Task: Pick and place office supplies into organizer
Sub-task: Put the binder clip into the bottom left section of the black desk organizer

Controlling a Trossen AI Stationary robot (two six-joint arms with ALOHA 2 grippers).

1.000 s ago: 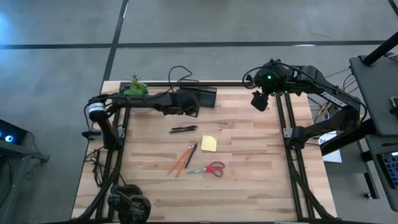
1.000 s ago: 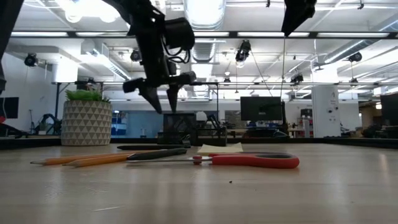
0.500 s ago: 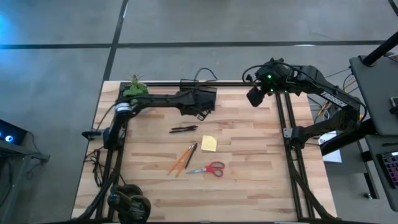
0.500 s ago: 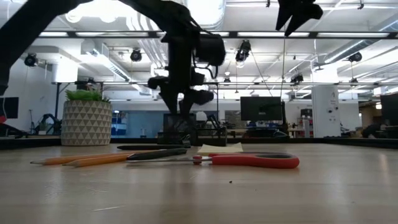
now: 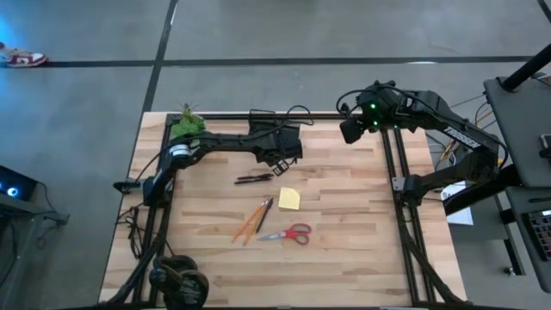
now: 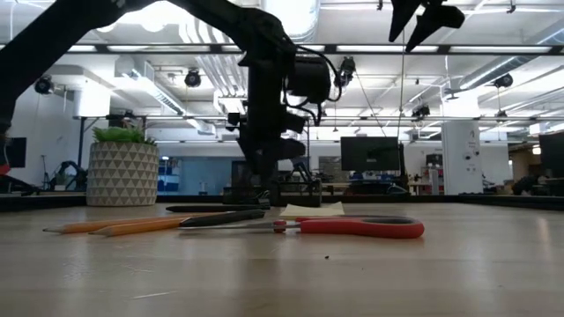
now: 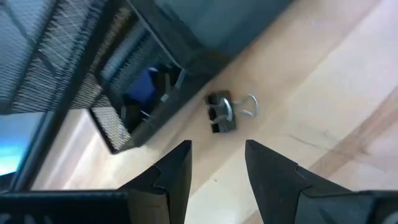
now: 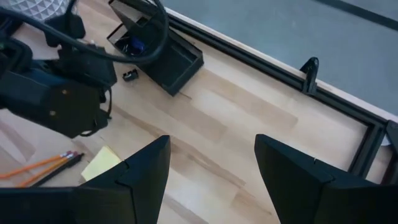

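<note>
**Left gripper over loose clip beside organizer, right arm parked high**

Near to far on the table, high view, clock directions from table centre:
- red-handled scissors lay nearest, about 6 o'clock, flat
- orange pencils and a black pen just at 9 o'clock of the scissors, lying as a loose fan, tips close together
- yellow sticky-note pad just beyond the scissors, apart from them
- black pens beyond that, toward 11 o'clock, side by side
- left gripper sat at the far edge, 12 o'clock, next to the organizer; jaws spread with a clear gap, nothing between them
- left wrist view: small black clip lay on the wood just outside the organizer's mesh wall, ahead of the fingertips, not touching them; a blue item sat inside an organizer compartment
- plant in its pot at the far corner, 10 o'clock
- right gripper hung high over the far right rail, 2 o'clock, jaws wide apart and empty
</note>
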